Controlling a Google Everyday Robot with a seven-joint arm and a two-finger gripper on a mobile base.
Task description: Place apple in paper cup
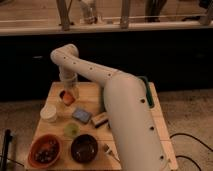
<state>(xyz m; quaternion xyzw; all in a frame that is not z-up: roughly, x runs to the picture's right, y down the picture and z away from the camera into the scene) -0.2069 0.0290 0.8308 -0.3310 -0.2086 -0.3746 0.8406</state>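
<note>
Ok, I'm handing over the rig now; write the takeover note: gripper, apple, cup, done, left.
Gripper: low over the far left of the table, right at the apple; hold unconfirmed.
Apple: at the gripper, not in the cup.
Paper cup: upright, nearer the camera and left of the apple in view, apart from it.
Done: gripper is at the apple.
Left: bring the apple over the cup and release.

The wooden table [92, 92] is carrying everything. The cup [49, 112] is standing near its left edge. To the right of the cup, a blue pad [81, 115] and a brown block [100, 120] are lying. In front of the cup, a green ball [71, 130] is sitting, with an orange bowl [45, 151] and a dark bowl [84, 148] standing at the front edge. Just behind the cup, the gripper [68, 93] is hanging at the apple [68, 99]; it cannot be told whether the apple is resting on the wood.
</note>
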